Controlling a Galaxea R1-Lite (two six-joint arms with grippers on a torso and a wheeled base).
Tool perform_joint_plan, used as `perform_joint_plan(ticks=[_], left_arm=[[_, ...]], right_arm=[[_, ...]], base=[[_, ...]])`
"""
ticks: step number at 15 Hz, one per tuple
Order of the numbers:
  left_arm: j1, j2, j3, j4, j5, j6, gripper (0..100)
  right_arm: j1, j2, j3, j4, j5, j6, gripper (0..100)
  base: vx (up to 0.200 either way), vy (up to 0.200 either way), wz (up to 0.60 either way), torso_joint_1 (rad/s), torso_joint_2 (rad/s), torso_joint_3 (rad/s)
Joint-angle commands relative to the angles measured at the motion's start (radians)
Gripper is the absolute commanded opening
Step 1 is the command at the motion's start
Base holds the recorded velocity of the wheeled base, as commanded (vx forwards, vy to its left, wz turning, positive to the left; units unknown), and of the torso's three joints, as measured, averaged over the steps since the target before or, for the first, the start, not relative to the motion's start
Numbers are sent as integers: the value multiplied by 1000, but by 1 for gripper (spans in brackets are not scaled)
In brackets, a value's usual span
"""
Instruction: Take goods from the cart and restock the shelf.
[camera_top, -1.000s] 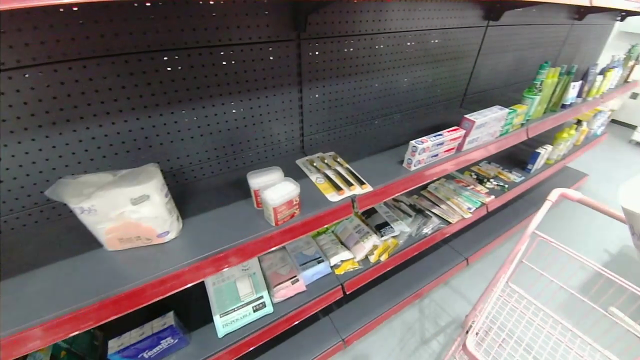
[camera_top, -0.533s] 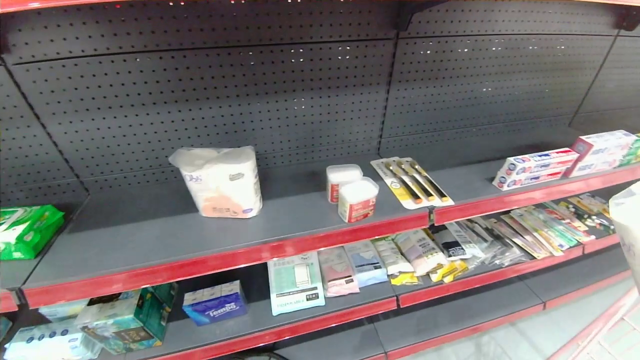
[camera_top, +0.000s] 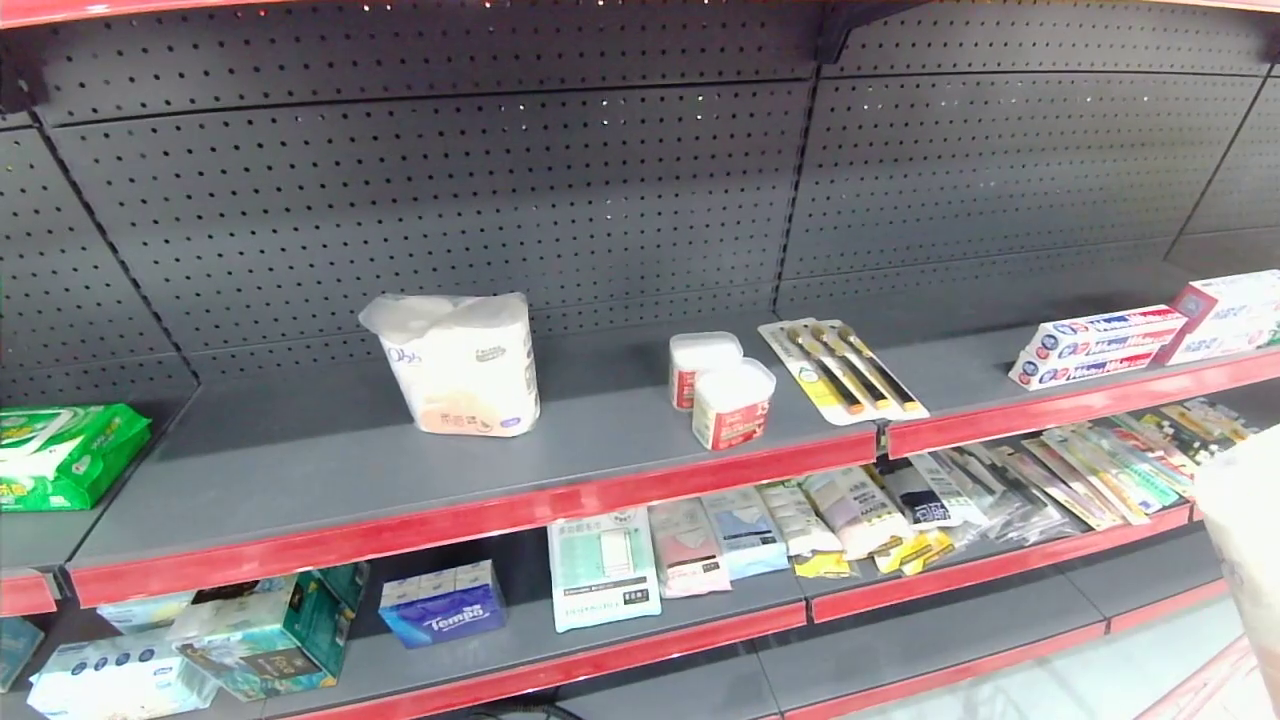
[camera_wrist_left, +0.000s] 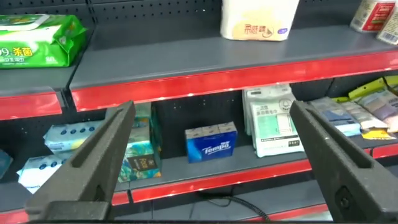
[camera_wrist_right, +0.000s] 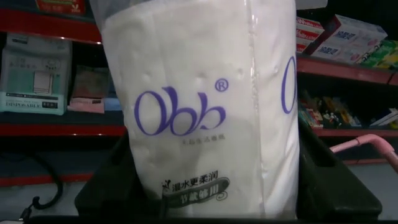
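My right gripper (camera_wrist_right: 214, 155) is shut on a white plastic-wrapped toilet paper pack (camera_wrist_right: 205, 106), which stands upright between its dark fingers (camera_wrist_right: 118, 168). The same pack shows as a pale shape (camera_top: 1245, 540) at the right edge of the head view, in front of the lower shelves. A matching toilet paper pack (camera_top: 460, 365) stands on the grey middle shelf (camera_top: 300, 460), which has a red front lip. My left gripper (camera_wrist_left: 211, 109) is open, its two foam-padded fingers (camera_wrist_left: 99, 162) wide apart with nothing between them, low in front of the shelving.
On the middle shelf are two cotton swab tubs (camera_top: 730, 400), a toothbrush pack (camera_top: 845, 370), toothpaste boxes (camera_top: 1100, 345) and a green wipes pack (camera_top: 65, 455). Tissue packs (camera_top: 440, 605) and flat packets fill the shelf below. The cart's pink rail (camera_wrist_right: 367, 146) lies behind the held pack.
The head camera has swung left: the cart has almost left the picture and the shelf bay now faces me squarely. The held pack shows at the right edge.
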Motion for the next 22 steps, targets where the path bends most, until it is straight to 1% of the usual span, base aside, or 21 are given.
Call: perform_joint_plan(ticks=[1, 2, 3, 4, 6, 7, 13, 16, 20, 21, 22], left_arm=[[-15, -10, 0, 2, -12, 12, 100], [-14, -22, 0, 0, -23, 29, 100], [-12, -22, 0, 0, -26, 32, 100], [-14, -22, 0, 0, -24, 29, 100], [-14, -22, 0, 2, -18, -5, 100], [-14, -22, 0, 2, -18, -5, 100], [-14, -22, 0, 2, -20, -8, 100], [-14, -22, 0, 2, -24, -11, 100], [-14, -22, 0, 2, -26, -2, 100], [-14, -22, -3, 0, -53, 0, 100], [-23, 21, -120, 6, -122, -8, 100]], right_arm=[[-1, -34, 9, 8, 1, 2, 0], [0, -36, 12, 10, 1, 2, 0], [0, -36, 15, 10, 1, 2, 0], [-1, -36, 20, 10, 1, 2, 0], [-3, -34, 24, 10, -2, 0, 0], [-1, -34, 24, 10, -2, 0, 0], [-1, -39, 41, 10, -2, -4, 0], [-1, -40, 55, 8, -2, -8, 0], [2, -42, 63, 2, 7, -4, 0], [2, -42, 61, 1, 29, -3, 0], [2, -42, 58, -1, 50, -4, 0]], base=[[0, 0, 0, 0, 0, 0], [0, 0, 0, 0, 0, 0], [0, 0, 0, 0, 0, 0], [0, 0, 0, 0, 0, 0], [0, 0, 0, 0, 0, 0], [0, 0, 0, 0, 0, 0], [200, 0, 0, -2, 2, 4], [0, 0, 0, 0, 0, 0], [0, 0, 0, 0, 0, 0], [0, 0, 0, 0, 0, 0], [0, 0, 0, 0, 0, 0]])
